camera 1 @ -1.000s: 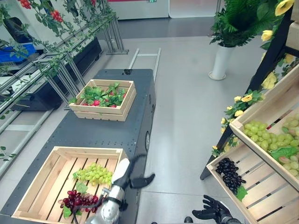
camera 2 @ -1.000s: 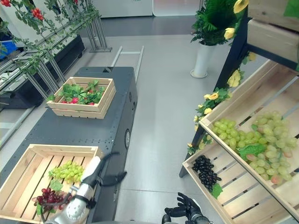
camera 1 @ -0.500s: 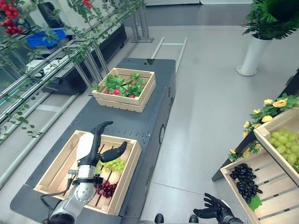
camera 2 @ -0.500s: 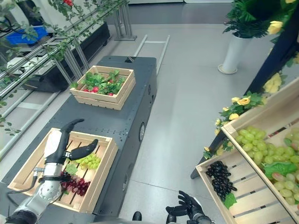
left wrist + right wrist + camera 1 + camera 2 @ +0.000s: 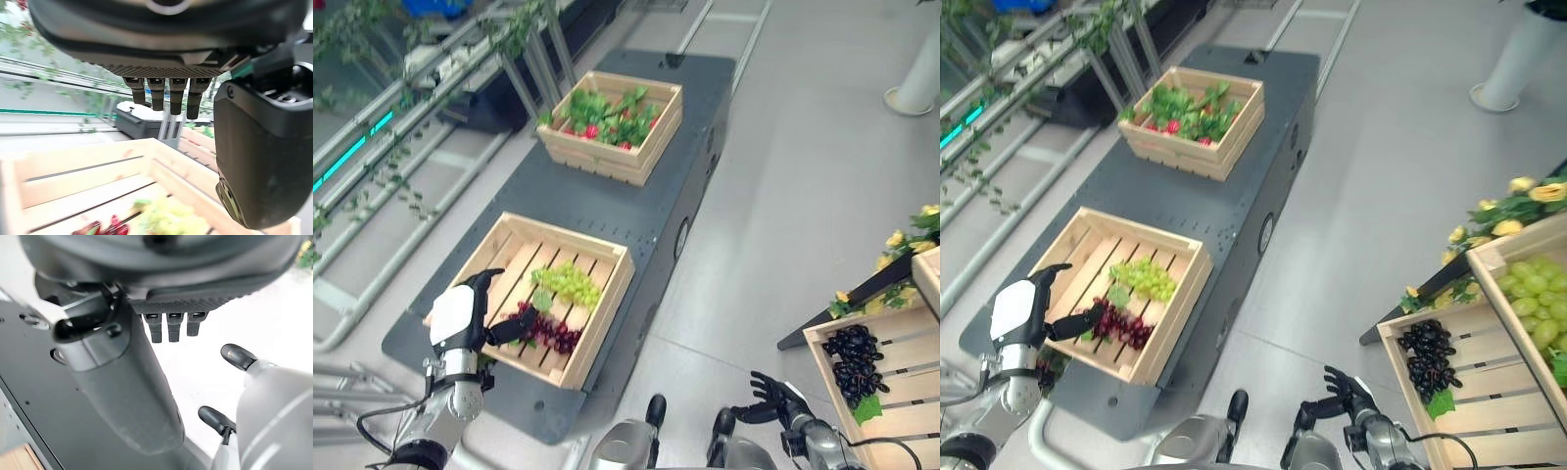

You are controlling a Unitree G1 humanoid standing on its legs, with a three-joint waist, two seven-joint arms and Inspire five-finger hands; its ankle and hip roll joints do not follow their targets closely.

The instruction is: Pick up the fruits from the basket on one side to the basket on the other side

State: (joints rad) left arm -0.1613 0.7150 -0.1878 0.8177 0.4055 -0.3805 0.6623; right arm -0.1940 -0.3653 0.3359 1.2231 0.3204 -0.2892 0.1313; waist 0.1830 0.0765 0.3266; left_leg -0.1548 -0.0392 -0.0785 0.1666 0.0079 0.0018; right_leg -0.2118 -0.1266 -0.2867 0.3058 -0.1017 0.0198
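Our left hand (image 5: 460, 318) hangs open and empty at the near crate's (image 5: 590, 241) corner. The red grapes (image 5: 546, 331) lie just beside its thumb, green grapes (image 5: 568, 283) beyond. Our right hand (image 5: 781, 399) idles open, well above the floor, well apart.

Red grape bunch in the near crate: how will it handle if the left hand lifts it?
The red grape bunch is probably floppy: loose berries, likely to drape. It looks light. Lying flat on the crate slats, it seems unlikely to roll.
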